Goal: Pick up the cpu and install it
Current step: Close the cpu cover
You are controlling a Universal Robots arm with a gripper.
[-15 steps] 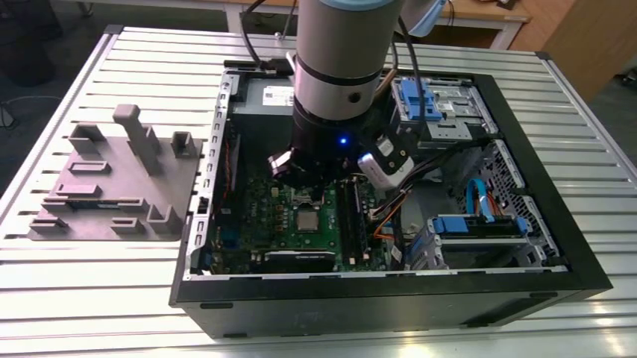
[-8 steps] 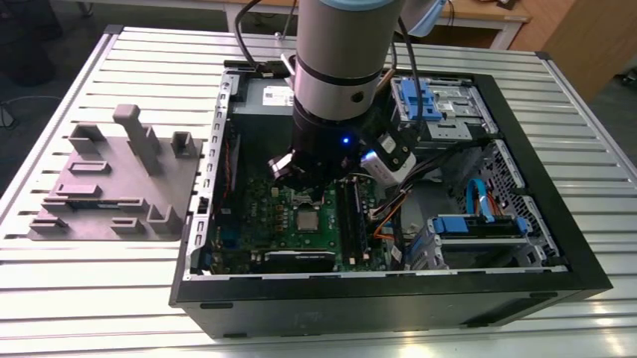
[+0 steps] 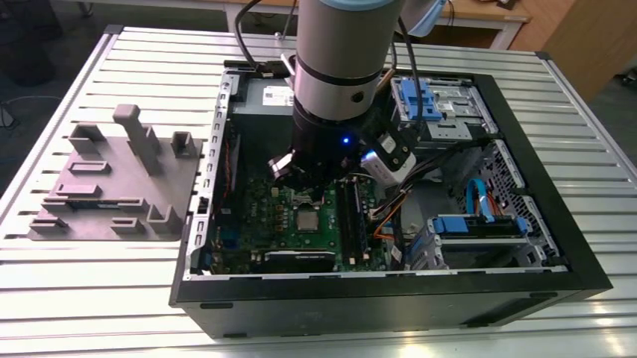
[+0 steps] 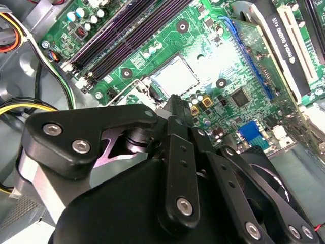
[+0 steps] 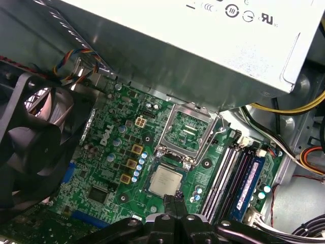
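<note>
The cpu [image 5: 166,181], a small square chip with a silver-grey top, lies flat in the motherboard socket, and it also shows in the exterior view [image 3: 309,220] and as a bright square in the second wrist view [image 4: 177,76]. The metal socket frame [image 5: 185,129] stands hinged open just beyond it. My gripper [image 5: 175,197] hangs close above the cpu's edge, with its black fingers [image 4: 172,109] pressed together and nothing between them. The arm [image 3: 333,89] reaches down into the open computer case.
A grey fixture block [image 3: 110,183] sits on the slatted table at the exterior view's left. Inside the case, a black fan [image 5: 30,147], the power supply box [image 5: 203,40], memory slots [image 5: 228,173] and loose cables [image 5: 310,152] crowd around the socket. Blue drive bays [image 3: 438,104] line the exterior view's right.
</note>
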